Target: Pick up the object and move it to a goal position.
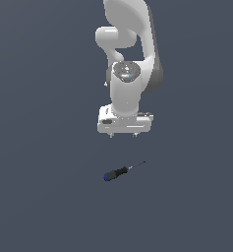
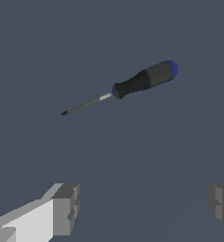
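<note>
A small screwdriver point(image 1: 122, 171) with a black handle, blue end cap and thin dark shaft lies flat on the dark grey floor. In the exterior view its blue cap points to the left and its tip to the right. My gripper point(image 1: 124, 135) hangs above and behind it, clear of it, with only the short finger stubs showing. In the wrist view the screwdriver point(image 2: 137, 85) lies ahead of the gripper point(image 2: 144, 203). The two grey fingertips point(image 2: 66, 203) stand wide apart with nothing between them.
The white arm point(image 1: 130, 59) rises behind the gripper. The floor is a plain dark grey surface with no other objects in view.
</note>
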